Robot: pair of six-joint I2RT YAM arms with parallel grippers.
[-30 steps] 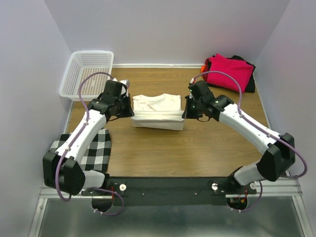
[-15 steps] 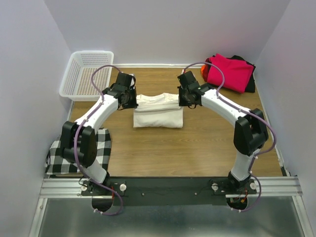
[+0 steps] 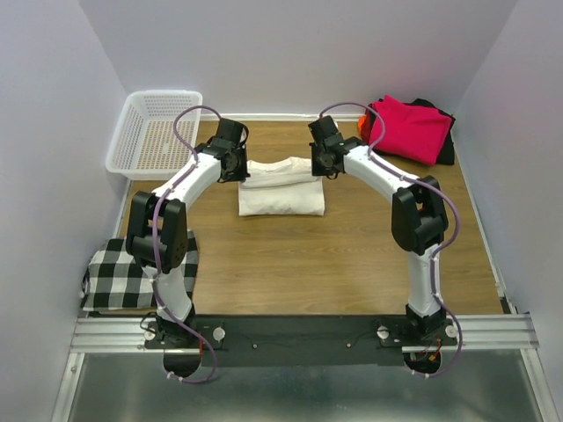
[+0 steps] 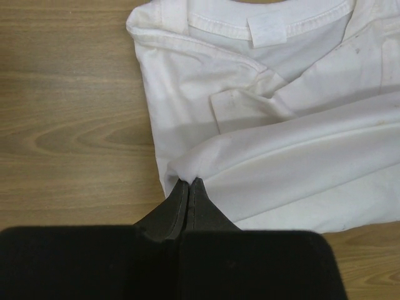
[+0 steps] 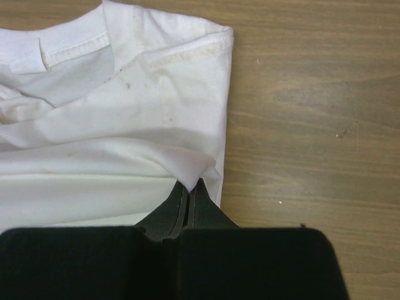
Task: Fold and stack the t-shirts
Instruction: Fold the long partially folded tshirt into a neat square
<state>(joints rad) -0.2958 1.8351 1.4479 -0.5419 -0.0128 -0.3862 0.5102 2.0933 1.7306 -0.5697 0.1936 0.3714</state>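
Left wrist, right wrist: left end effector (image 4: 189, 182) and right end effector (image 5: 189, 184) clenched on cream t-shirt (image 4: 294, 156) folds.

A cream fabric t-shirt (image 3: 281, 195) lies folded into a rough rectangle on the wooden worktop (image 3: 264, 264), midway between the side edges and nearer the far edge. Its collar, with a sewn label inside, points to the far edge. A doubled layer lies across the lower body, and each of its side corners is drawn into a small peak. Faint specks mark the cloth near the neck. In the far right corner, a folded magenta-red fabric t-shirt (image 3: 409, 127) lies on a black fabric t-shirt (image 3: 448, 141). An orange fabric t-shirt (image 3: 362, 123) peeks out at its left edge.
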